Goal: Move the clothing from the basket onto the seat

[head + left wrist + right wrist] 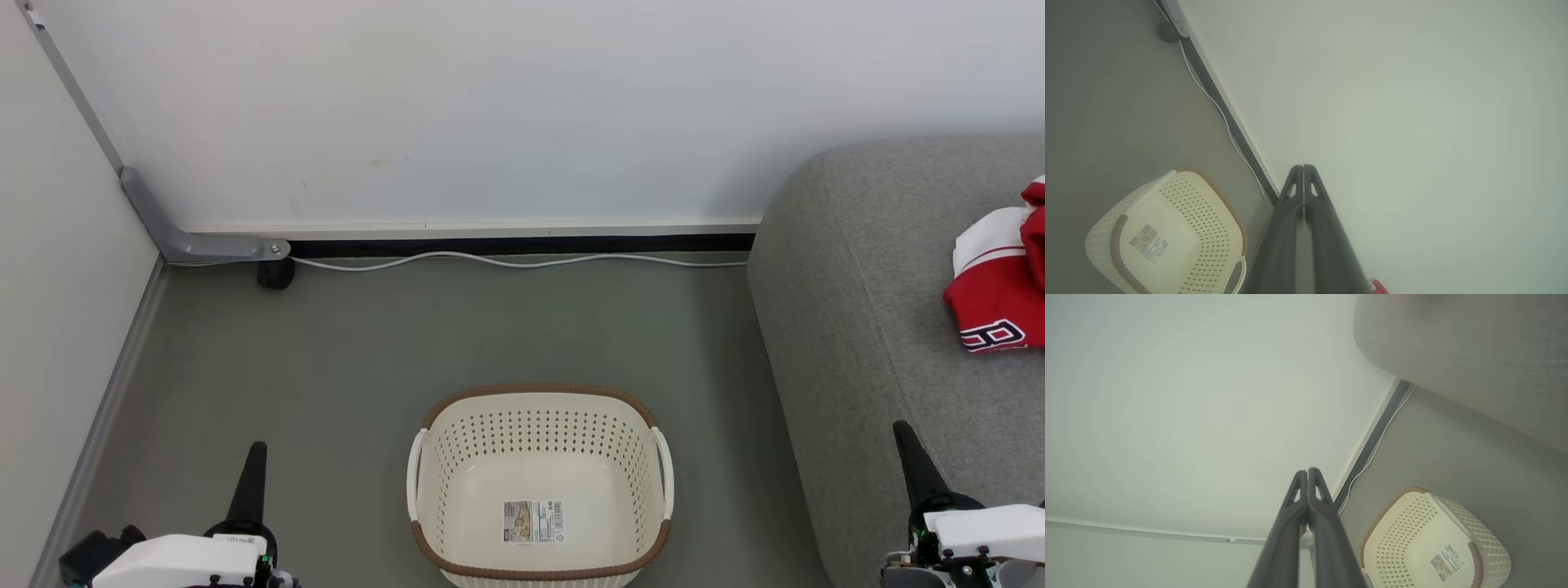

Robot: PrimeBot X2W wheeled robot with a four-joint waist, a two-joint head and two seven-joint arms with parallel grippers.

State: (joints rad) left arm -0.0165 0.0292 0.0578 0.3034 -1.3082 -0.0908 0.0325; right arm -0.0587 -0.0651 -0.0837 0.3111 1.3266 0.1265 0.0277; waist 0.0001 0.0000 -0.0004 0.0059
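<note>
The basket (539, 390) stood empty between left end effector (257, 454) and right end effector (903, 434), both closed on nothing; clothing (998, 290) lay far-right on the seat (857, 343), nearer the right.

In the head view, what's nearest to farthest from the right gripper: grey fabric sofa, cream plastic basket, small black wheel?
1. Grey fabric sofa, beside right gripper.
2. Cream plastic basket, middle floor.
3. Small black wheel, far-left wall.

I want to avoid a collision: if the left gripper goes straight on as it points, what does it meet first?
Probably the white wall, though depth is unclear; the left gripper aims past the basket.
</note>
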